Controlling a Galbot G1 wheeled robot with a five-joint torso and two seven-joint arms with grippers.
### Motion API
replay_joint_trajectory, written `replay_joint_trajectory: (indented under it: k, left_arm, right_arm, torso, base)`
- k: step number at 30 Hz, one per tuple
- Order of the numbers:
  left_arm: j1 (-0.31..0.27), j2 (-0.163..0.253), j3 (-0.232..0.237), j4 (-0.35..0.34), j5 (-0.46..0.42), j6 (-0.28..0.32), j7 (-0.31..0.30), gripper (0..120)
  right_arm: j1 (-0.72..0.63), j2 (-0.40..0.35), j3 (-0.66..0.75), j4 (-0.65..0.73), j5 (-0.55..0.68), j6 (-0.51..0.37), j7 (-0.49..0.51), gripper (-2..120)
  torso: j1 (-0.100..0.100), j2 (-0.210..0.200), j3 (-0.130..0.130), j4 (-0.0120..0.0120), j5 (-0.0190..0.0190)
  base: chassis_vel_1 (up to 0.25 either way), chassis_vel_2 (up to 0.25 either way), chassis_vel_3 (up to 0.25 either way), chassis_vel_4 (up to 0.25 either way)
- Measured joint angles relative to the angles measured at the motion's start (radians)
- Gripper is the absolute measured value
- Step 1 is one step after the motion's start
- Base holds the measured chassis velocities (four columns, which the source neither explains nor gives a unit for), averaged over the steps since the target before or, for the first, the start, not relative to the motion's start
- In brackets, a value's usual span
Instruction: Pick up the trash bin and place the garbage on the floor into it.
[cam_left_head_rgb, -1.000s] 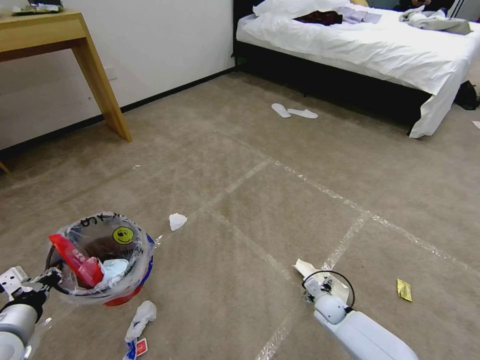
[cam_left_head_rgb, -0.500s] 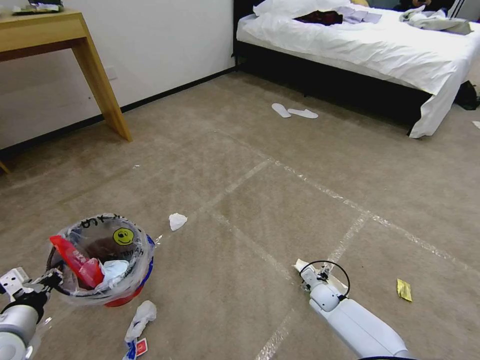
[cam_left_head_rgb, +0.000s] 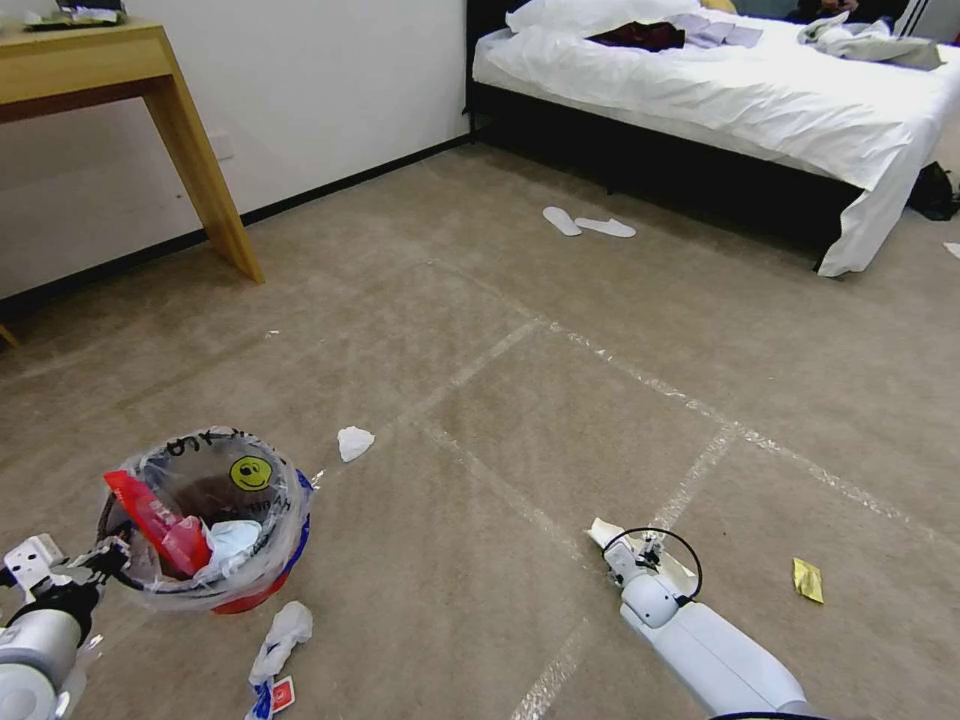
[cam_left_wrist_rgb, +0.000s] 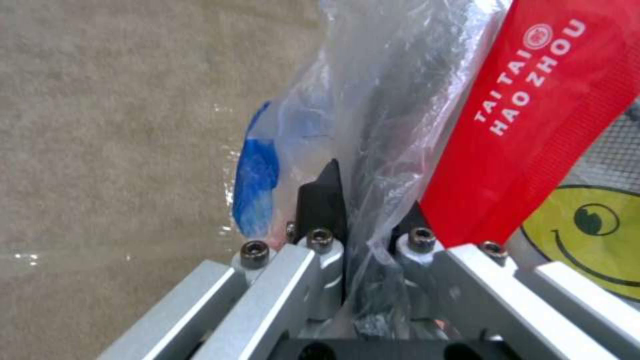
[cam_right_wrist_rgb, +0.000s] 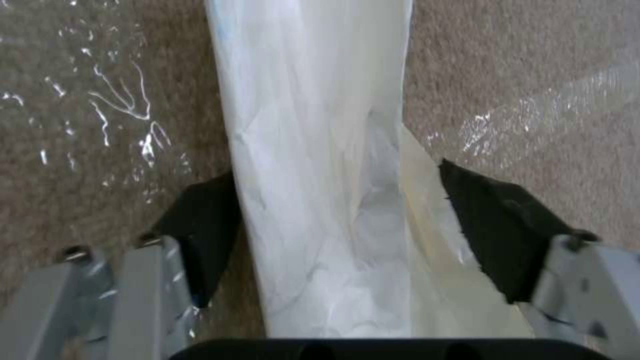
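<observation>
The floor (cam_left_head_rgb: 560, 400), beige carpet crossed by shiny tape lines, carries everything here. The trash bin (cam_left_head_rgb: 205, 520), small, round and red with a clear plastic liner and a yellow smiley sticker, sits at the tip of the left end effector (cam_left_head_rgb: 105, 558), whose black fingers (cam_left_wrist_rgb: 321, 200) are clenched on the bin's rim and the bunched liner. Inside the bin lie a red wrapper (cam_left_head_rgb: 155, 520) printed "TAI TAI HAO ZHOU", leaning against the wall nearest that end effector, and a pale blue crumpled tissue (cam_left_head_rgb: 232, 538) beside it. Well apart from the bin, the right end effector (cam_left_head_rgb: 622, 550) is lowered over a white paper (cam_right_wrist_rgb: 320, 200) on the floor, its fingers closing on either side of the sheet. Just beyond the bin from the left end effector lies a white tissue wad (cam_left_head_rgb: 354, 441); close beside the bin lie a twisted white tissue (cam_left_head_rgb: 282, 634) and a red-white packet (cam_left_head_rgb: 283, 692). A small yellow wrapper (cam_left_head_rgb: 808, 580) lies near the right end effector.
</observation>
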Motion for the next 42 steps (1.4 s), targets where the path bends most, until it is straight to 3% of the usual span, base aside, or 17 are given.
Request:
replay_joint_trajectory:
  k: [2,6,7,10,15,18,28,32,37,38,40,42]
  left_arm:
    - [0.001,0.000,-0.001,-0.001,0.000,-0.001,0.001,3]
    - [0.006,0.001,-0.004,-0.002,-0.001,-0.007,0.002,3]
    - [0.007,-0.001,-0.004,-0.002,0.000,-0.010,0.003,3]
    - [0.007,-0.004,-0.003,-0.002,0.000,-0.011,0.003,3]
    - [0.008,-0.004,-0.001,-0.004,0.001,-0.013,0.004,3]
    - [0.006,-0.004,0.002,-0.004,0.002,-0.012,0.004,3]
    - [0.003,-0.009,0.008,-0.003,0.007,-0.013,0.003,3]
    - [0.003,-0.001,0.008,-0.003,0.006,-0.013,0.001,3]
    - [0.004,0.001,0.016,-0.015,0.006,-0.008,-0.003,3]
    - [0.004,0.001,0.016,-0.015,0.006,-0.008,-0.003,3]
    - [0.007,0.001,0.026,-0.032,0.002,0.000,-0.006,3]
    - [0.008,0.000,0.029,-0.039,0.000,0.004,-0.007,3]
  right_arm:
    - [0.003,0.003,0.002,-0.008,-0.006,0.006,0.000,67]
    - [0.004,0.009,0.009,-0.030,-0.021,0.022,-0.002,48]
    - [0.003,0.011,0.012,-0.038,-0.025,0.028,-0.003,39]
    - [0.002,0.013,0.015,-0.045,-0.028,0.033,-0.004,35]
    - [-0.009,-0.001,0.024,-0.044,-0.030,0.036,-0.003,13]
    - [-0.017,-0.025,0.025,-0.014,-0.020,0.019,-0.001,6]
    - [-0.032,-0.061,0.028,0.051,0.013,0.001,0.007,4]
    - [-0.065,-0.105,0.054,0.159,0.069,0.006,0.031,0]
    - [-0.097,-0.176,0.105,0.436,0.246,0.079,0.053,0]
    - [-0.097,-0.176,0.105,0.436,0.246,0.079,0.053,0]
    - [-0.101,-0.222,0.126,0.663,0.385,0.172,0.028,0]
    - [-0.096,-0.233,0.132,0.735,0.418,0.197,0.012,0]
  torso:
    - [0.000,0.000,0.000,0.0008,0.0008]
    - [0.000,0.000,0.000,0.0017,0.0014]
    - [0.000,0.000,0.000,0.0016,0.0018]
    - [0.000,0.000,0.000,0.0016,0.0020]
    - [0.000,-0.001,0.001,0.0007,0.0021]
    - [0.000,-0.001,0.001,0.0000,0.0006]
    - [0.000,-0.001,0.001,0.0010,0.0016]
    - [0.000,-0.001,0.001,0.0004,0.0010]
    - [0.000,-0.001,0.000,0.0007,0.0011]
    - [0.000,-0.001,0.000,0.0007,0.0011]
    - [0.000,-0.001,0.000,0.0011,0.0011]
    - [0.000,0.000,0.000,0.0007,0.0012]
  base:
    - [0.000,0.000,0.000,0.000]
    - [0.000,0.000,0.000,0.000]
    - [0.000,0.000,0.000,0.000]
    - [0.000,0.000,0.000,0.000]
    - [0.000,0.000,0.000,0.000]
    - [0.000,0.000,0.000,0.000]
    - [0.000,0.000,0.000,0.000]
    - [0.000,0.000,0.000,0.000]
    - [0.000,0.000,0.000,0.000]
    - [0.000,0.000,0.000,0.000]
    - [0.000,0.000,0.000,0.000]
    - [0.000,0.000,0.000,0.000]
